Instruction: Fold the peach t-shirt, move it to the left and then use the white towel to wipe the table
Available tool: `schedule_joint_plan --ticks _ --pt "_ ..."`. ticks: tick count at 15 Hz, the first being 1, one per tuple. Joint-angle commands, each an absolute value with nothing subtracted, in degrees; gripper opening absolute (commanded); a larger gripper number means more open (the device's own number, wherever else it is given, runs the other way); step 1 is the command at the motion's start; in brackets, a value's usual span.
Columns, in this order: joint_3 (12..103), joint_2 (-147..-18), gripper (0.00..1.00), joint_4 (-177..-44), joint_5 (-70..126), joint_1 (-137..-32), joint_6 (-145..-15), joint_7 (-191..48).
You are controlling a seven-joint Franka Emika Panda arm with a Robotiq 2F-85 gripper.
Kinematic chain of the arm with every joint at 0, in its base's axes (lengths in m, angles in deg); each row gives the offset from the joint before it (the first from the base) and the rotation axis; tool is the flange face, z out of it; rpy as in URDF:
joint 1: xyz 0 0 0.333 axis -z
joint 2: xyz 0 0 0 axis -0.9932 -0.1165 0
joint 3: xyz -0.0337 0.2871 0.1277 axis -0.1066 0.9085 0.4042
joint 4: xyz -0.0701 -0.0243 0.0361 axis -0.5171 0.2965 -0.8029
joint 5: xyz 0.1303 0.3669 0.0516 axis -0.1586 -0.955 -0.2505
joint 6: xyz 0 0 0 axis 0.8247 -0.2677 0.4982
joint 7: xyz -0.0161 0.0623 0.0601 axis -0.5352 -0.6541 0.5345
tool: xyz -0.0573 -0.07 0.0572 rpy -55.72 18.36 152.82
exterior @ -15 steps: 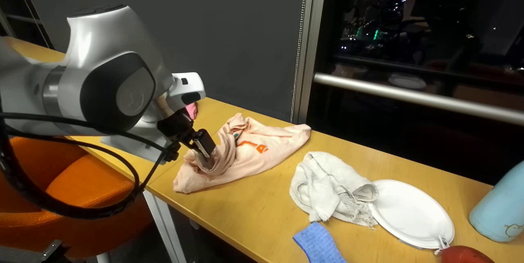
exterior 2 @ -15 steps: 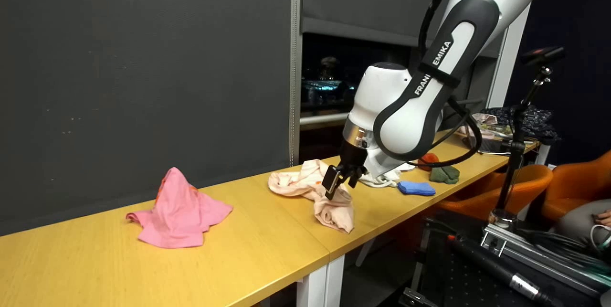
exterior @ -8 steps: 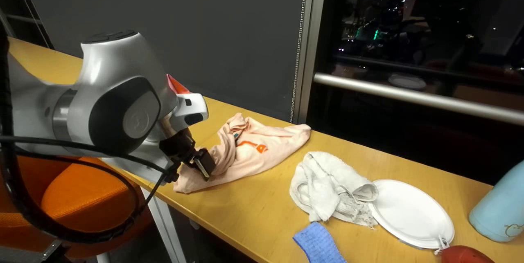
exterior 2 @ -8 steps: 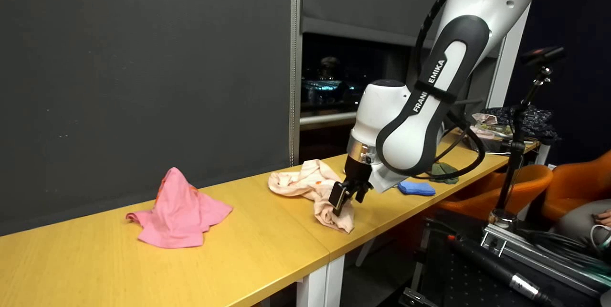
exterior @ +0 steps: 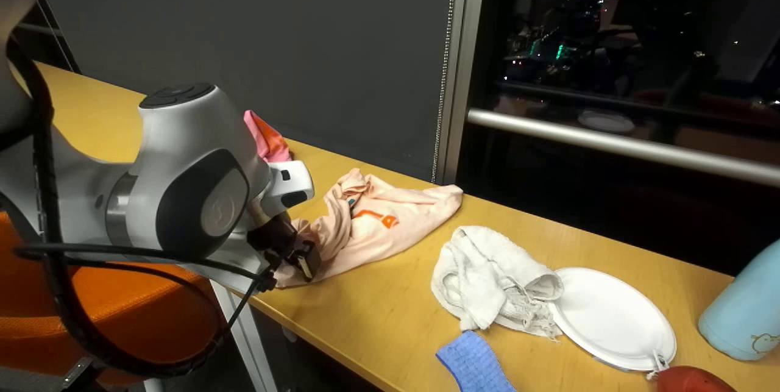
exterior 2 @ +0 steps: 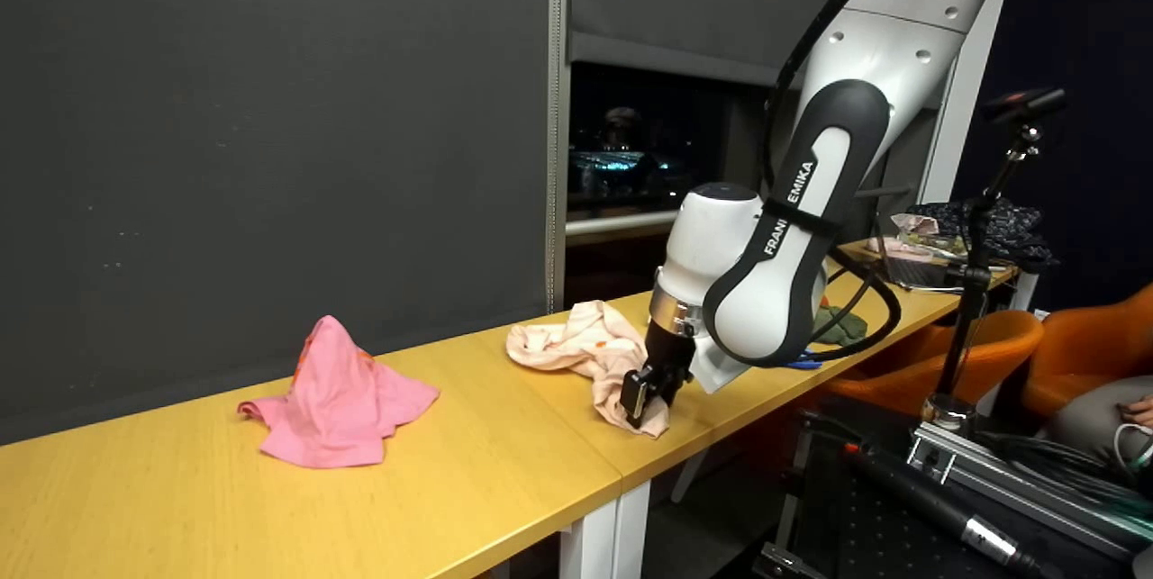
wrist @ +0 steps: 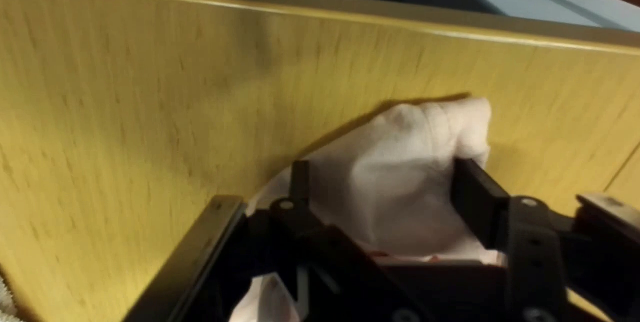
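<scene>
The peach t-shirt (exterior: 408, 212) lies crumpled on the yellow-tan table (exterior: 378, 300), an orange print showing. My gripper (exterior 2: 650, 405) is low over the shirt's end nearest the table's front edge, pointing down. In the wrist view the gripper (wrist: 381, 167) is open, its fingers set apart with peach cloth (wrist: 400, 197) spread between and beneath them. Whether the fingertips press on the cloth I cannot tell. The white towel (exterior: 487, 282) sits bunched to the right of the shirt in an exterior view, overlapping a plate's rim.
A white plate (exterior: 615, 319), a blue cloth (exterior: 475, 361), a red object (exterior: 691, 380) and a light blue bottle (exterior: 740, 306) share the table. A pink cloth (exterior 2: 338, 408) stands peaked farther along it. An orange chair (exterior: 122, 313) is by the front edge.
My gripper has come down onto the end of the t-shirt. Its fingers have drawn somewhat closer together. The shirt and towel look unmoved.
</scene>
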State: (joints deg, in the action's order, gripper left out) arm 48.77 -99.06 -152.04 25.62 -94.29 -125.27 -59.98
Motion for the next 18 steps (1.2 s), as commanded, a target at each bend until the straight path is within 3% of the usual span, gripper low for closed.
schedule_joint_plan --ticks 1,7,13,18 --pt "49.7 -101.3 0.42 -150.8 23.0 -94.2 -128.9 -61.2" --pt "54.5 -95.9 0.00 -152.9 20.5 -93.6 -127.4 -61.2" --pt "62.1 -89.8 0.02 -151.5 19.0 -91.1 -124.2 -61.7" --pt "59.6 -87.8 0.02 -149.1 19.8 -91.5 -123.0 -61.5"
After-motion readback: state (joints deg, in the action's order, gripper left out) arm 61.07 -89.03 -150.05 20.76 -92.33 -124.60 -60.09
